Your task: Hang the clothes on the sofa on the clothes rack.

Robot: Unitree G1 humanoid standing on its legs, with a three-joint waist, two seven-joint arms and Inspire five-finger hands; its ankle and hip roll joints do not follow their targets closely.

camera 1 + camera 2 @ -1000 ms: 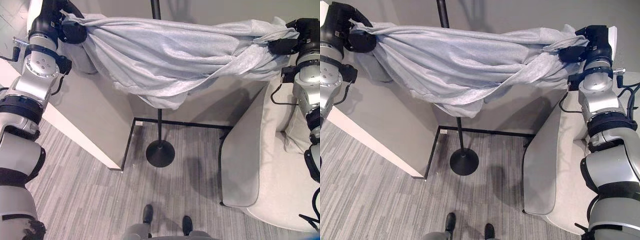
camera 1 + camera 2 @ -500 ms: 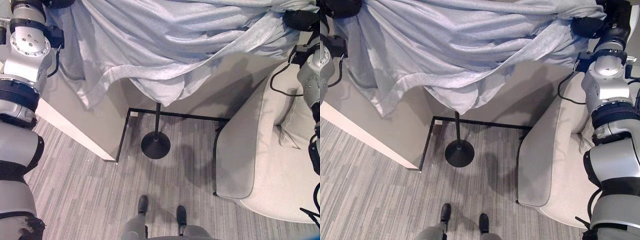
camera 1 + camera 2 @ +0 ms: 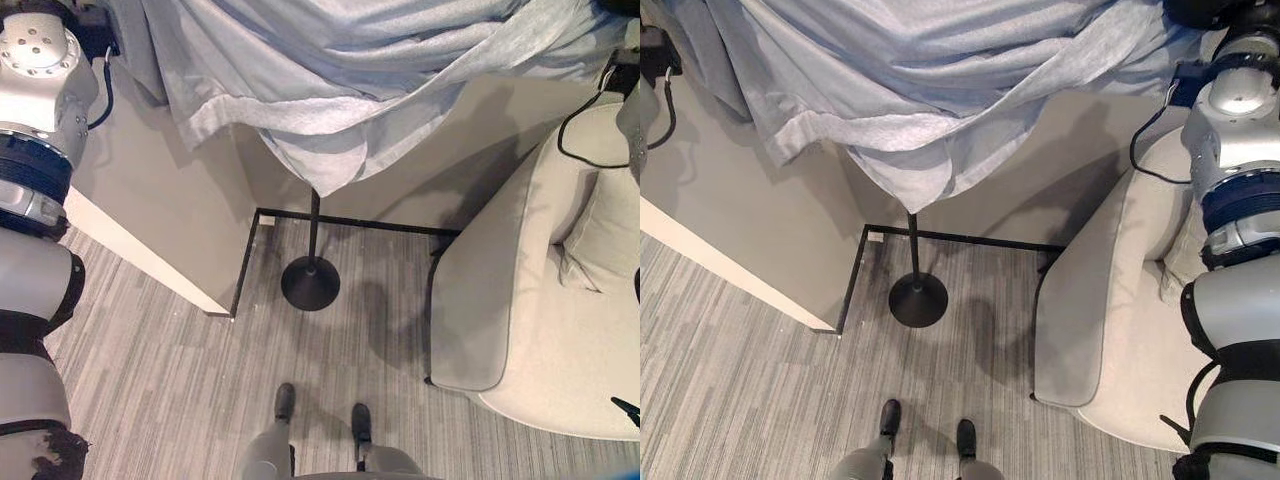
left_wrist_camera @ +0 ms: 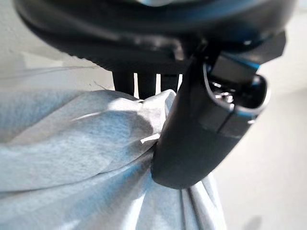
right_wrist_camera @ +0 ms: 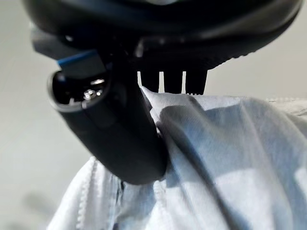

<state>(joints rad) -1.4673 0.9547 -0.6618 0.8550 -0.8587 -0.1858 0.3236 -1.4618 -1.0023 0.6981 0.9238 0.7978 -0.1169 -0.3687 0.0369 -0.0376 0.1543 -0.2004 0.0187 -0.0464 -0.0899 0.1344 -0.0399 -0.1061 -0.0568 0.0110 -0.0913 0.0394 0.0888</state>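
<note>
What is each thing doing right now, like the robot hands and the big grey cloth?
Left robot hand: pinching the grey garment.
Right robot hand: pinching the garment too.
Grey garment: held up, spread, hanging in folds.
Clothes rack: standing upright.
Sofa: bare cushion.

A lounge-like room: pale sofa (image 3: 540, 300), grey carpet (image 3: 170, 380), black clothes rack (image 3: 310, 280).
</note>
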